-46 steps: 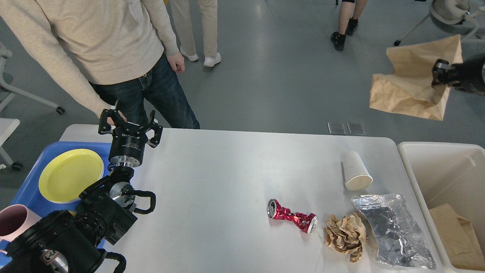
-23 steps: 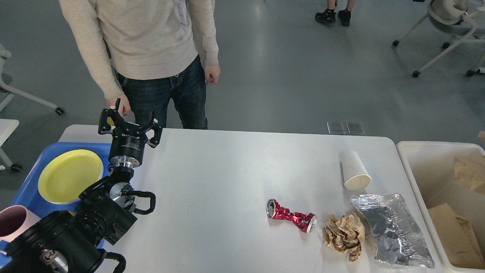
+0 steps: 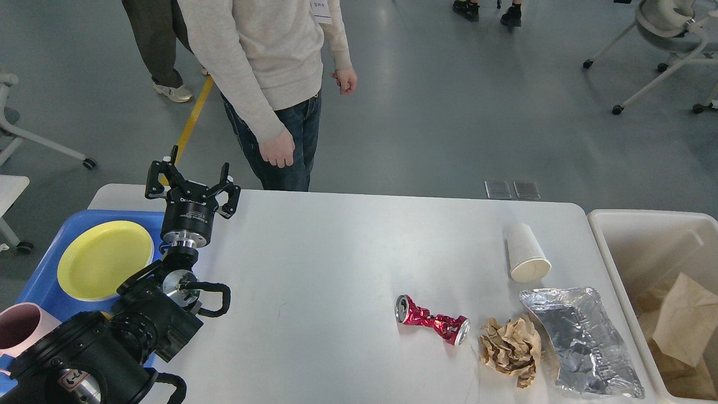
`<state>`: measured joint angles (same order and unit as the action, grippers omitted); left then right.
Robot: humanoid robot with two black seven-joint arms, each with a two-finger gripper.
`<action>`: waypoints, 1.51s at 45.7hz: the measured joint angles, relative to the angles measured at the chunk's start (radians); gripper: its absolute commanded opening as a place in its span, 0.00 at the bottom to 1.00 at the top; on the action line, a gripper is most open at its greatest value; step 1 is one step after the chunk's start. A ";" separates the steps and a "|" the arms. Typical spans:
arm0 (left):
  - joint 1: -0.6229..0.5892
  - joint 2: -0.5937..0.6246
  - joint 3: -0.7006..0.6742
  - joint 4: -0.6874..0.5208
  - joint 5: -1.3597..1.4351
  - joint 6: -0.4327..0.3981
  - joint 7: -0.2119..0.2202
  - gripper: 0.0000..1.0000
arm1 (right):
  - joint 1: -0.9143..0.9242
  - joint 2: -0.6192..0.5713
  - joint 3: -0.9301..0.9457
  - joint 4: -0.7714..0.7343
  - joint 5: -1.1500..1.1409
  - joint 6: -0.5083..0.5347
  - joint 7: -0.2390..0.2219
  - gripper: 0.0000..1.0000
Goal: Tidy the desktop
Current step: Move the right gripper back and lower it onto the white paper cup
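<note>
The desktop [image 3: 336, 258] is a large white tabletop with rounded corners. On its right part lie a crushed red can [image 3: 432, 323], a crumpled brown paper ball [image 3: 509, 349], a crumpled silver foil tray [image 3: 580, 339] and a white paper cup [image 3: 525, 253] on its side. My left gripper [image 3: 190, 177] is open and empty, pointing level, away from me, over the table's far left edge. My right gripper is out of view.
A blue tray [image 3: 39, 280] at the left holds a yellow plate [image 3: 105, 259] and a pink cup [image 3: 19, 328]. A cream bin [image 3: 617, 235] at the right holds brown paper bags [image 3: 687, 320]. A person [image 3: 269, 67] stands at the table's far edge.
My right arm, which held a brown paper bag above the bin, has left the view; the bag now lies in the bin. The person has stepped right. My left arm has not moved.
</note>
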<state>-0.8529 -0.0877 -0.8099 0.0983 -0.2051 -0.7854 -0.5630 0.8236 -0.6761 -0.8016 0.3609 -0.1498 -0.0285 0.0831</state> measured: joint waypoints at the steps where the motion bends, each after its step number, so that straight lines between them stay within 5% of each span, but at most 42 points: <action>1: 0.000 0.000 0.000 0.000 0.000 0.000 0.000 0.96 | 0.000 0.003 -0.001 0.002 -0.001 0.001 0.000 1.00; 14: 0.000 -0.001 0.000 0.000 0.000 0.000 0.000 0.96 | 0.156 0.131 -0.070 0.022 -0.035 0.014 0.002 1.00; 29: 0.000 0.000 0.000 0.000 0.000 0.000 0.000 0.96 | 0.520 0.429 -0.424 0.181 -0.077 0.031 0.001 1.00; 35: 0.000 0.000 0.000 0.000 0.000 0.000 0.000 0.96 | 0.680 0.496 -0.477 0.309 -0.077 0.158 0.001 1.00; 54: 0.000 0.000 0.000 0.000 0.000 0.000 0.000 0.96 | 1.178 0.498 -0.472 0.533 -0.061 0.822 0.003 1.00; 69: 0.000 0.000 0.000 0.000 0.000 0.000 0.000 0.96 | 1.321 0.501 -0.475 0.593 -0.063 0.911 0.003 1.00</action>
<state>-0.8529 -0.0875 -0.8099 0.0983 -0.2050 -0.7854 -0.5630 2.1443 -0.1751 -1.2768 0.9535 -0.2131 0.8824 0.0861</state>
